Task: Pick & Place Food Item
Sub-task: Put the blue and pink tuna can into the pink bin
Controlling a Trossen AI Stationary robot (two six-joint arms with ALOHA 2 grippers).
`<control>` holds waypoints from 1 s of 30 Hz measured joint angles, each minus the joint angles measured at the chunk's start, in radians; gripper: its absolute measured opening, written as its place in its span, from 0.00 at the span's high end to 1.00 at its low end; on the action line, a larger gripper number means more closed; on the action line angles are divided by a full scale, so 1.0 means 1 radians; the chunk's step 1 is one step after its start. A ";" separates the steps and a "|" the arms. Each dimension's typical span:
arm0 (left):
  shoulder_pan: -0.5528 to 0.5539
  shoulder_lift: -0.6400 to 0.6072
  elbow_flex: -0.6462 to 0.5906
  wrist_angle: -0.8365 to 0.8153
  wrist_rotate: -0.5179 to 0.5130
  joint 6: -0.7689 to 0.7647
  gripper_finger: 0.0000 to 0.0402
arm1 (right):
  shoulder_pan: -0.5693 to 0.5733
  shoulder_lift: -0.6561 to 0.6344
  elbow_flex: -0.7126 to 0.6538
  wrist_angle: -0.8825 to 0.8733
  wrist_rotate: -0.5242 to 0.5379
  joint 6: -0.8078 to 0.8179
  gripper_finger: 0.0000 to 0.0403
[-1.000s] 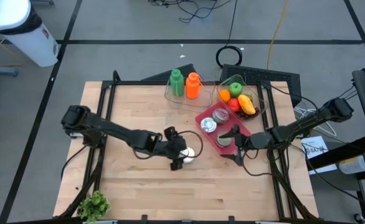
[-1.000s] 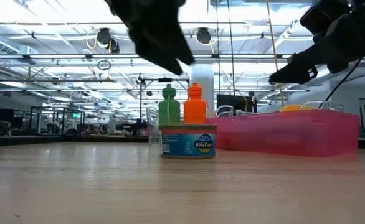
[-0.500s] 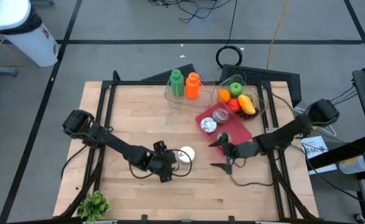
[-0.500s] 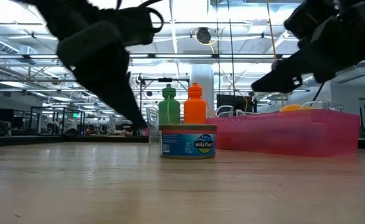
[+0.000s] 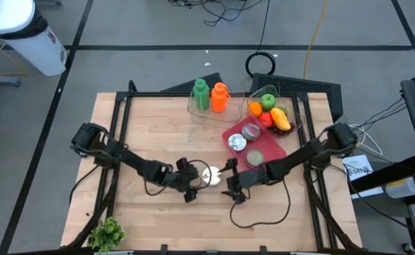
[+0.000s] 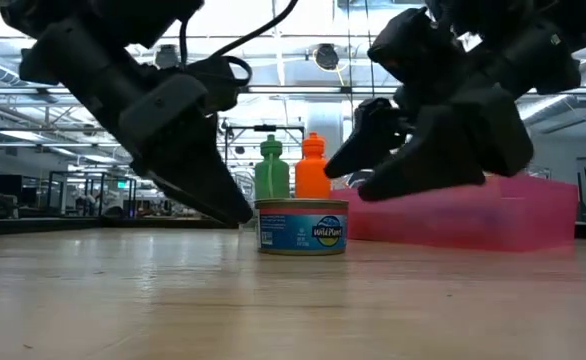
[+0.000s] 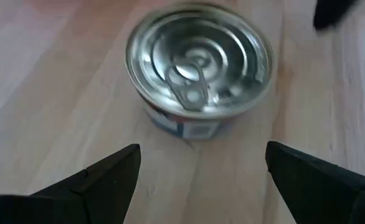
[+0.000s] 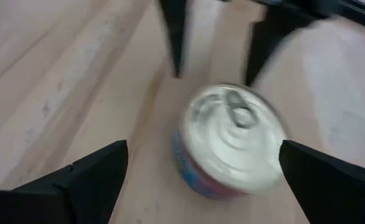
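Both claws wide, flanking can [image 5: 210,176]

left gripper [image 5: 193,178] low over table, jaws wide; right gripper [image 5: 230,185] facing it, jaws wide

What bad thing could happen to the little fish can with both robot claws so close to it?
1. The left gripper and right gripper both sit open on opposite sides of the can. If both reach in together, they might bump each other.
2. One finger could nudge the can and slide it across the table instead of catching it.
3. The pink tray lies near the right arm, so a swing might knock it.
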 joint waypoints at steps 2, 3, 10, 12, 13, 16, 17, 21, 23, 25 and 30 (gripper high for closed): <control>0.011 0.000 0.000 0.005 0.001 0.004 0.11 | 0.004 0.037 0.018 0.006 -0.027 -0.039 0.03; 0.017 0.000 0.000 0.006 0.002 0.012 0.11 | 0.005 0.058 0.031 0.012 -0.034 -0.058 0.05; 0.059 0.000 0.000 0.028 0.001 0.052 0.11 | 0.000 0.137 0.055 0.025 -0.017 -0.117 0.24; 0.069 0.000 0.000 0.029 0.002 0.054 0.11 | -0.004 0.150 0.056 0.040 0.001 -0.117 0.31; 0.071 0.000 0.000 0.031 0.002 0.055 0.11 | -0.006 0.150 0.056 0.039 0.007 -0.117 0.34; 0.081 0.000 0.000 0.038 0.003 0.062 0.11 | -0.006 0.150 0.056 0.040 0.054 -0.129 0.45; 0.083 0.000 0.000 0.040 0.004 0.065 0.11 | -0.006 0.150 0.055 0.040 0.062 -0.141 0.49; 0.090 0.000 0.000 0.043 0.011 0.076 0.11 | -0.008 0.150 0.055 0.042 0.072 -0.181 0.64; 0.091 0.000 0.000 0.044 0.011 0.076 0.11 | -0.007 0.150 0.055 0.043 0.072 -0.201 0.71; 0.091 0.000 0.000 0.047 0.011 0.076 0.11 | -0.009 0.149 0.055 0.045 0.068 -0.212 0.78; 0.091 0.000 0.000 0.055 0.007 0.076 0.11 | -0.020 0.149 0.055 0.036 0.043 -0.219 0.95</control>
